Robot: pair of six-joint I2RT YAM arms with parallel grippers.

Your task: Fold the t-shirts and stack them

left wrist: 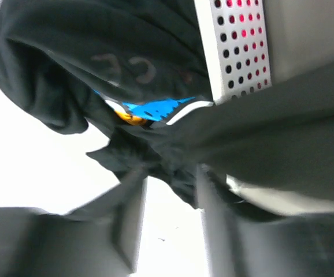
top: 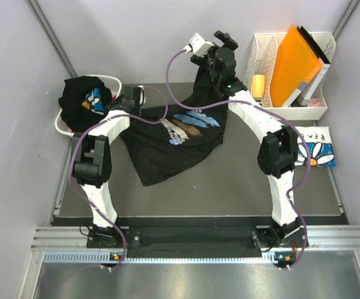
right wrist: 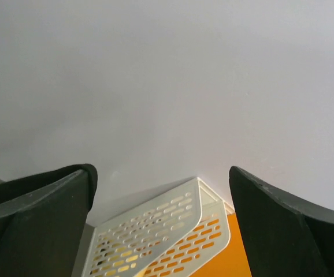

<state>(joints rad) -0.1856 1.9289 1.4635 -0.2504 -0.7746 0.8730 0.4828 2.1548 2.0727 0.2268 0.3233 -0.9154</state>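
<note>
right gripper (right wrist: pixel 161 170) spread wide; left gripper (left wrist: pixel 168 173) barely parted at black t-shirt (left wrist: pixel 155 157)

The black t-shirt (top: pixel 161 159) is showing blue, white and tan brush strokes. The folded white t-shirt (top: pixel 317 152) is displaying a white daisy on blue. The orange folder (top: pixel 295 59) is glowing inside the white perforated organizer (top: pixel 292 113).

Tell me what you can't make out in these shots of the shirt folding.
Left gripper: left wrist view, blurred; grip on the black tee unclear.
Laundry basket: top view, bunched dark cloth hides how many tees it holds.
White tee: top view, right arm covers its left part.
</note>
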